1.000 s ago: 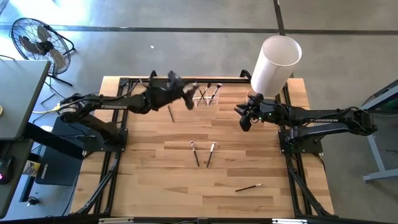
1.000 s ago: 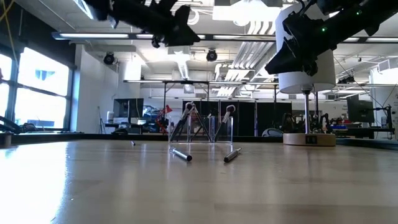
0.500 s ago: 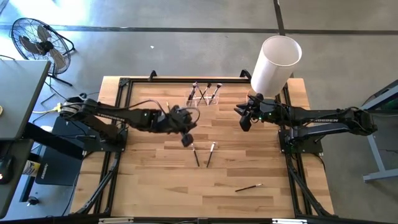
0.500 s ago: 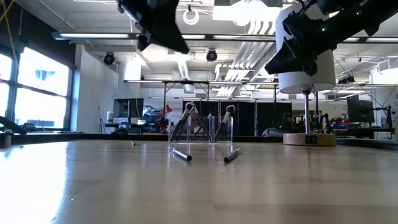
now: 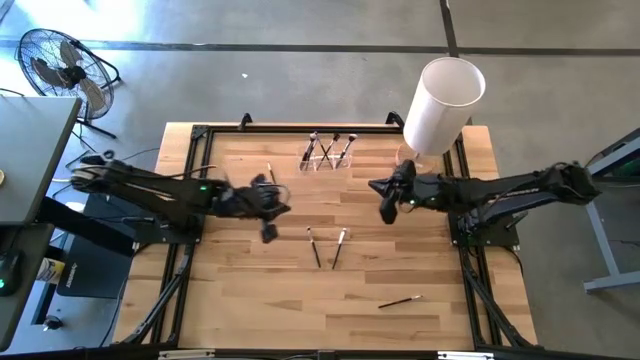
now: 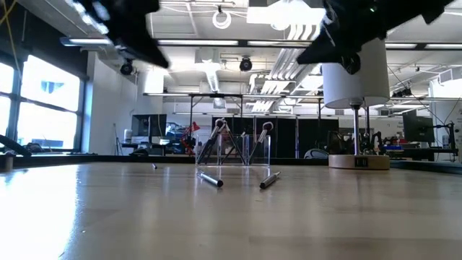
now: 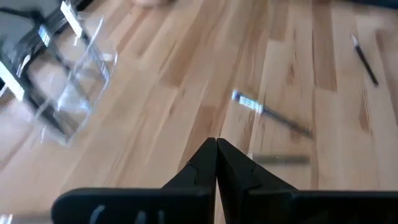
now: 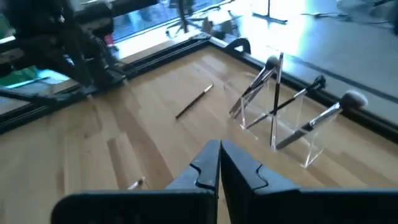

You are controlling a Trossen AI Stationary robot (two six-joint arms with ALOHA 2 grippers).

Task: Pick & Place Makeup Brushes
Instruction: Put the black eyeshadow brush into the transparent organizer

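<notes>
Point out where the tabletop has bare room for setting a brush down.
Bare wood lies along the near edge left of the lone dark brush. Crowded: the centre pair of brushes and the far edge around the clear holder.

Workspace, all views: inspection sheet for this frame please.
Surface: wooden table, dark frame rails.
Job's things: brushes in clear holder; two loose brushes mid-table; one near front; one left of holder.
Clutter: white cylinder, back right.
Grippers: left claw shut, empty, above table; right claw shut, empty, above table.
Cables: on the floor at left.
Surroundings: fan, grey cabinet.
</notes>
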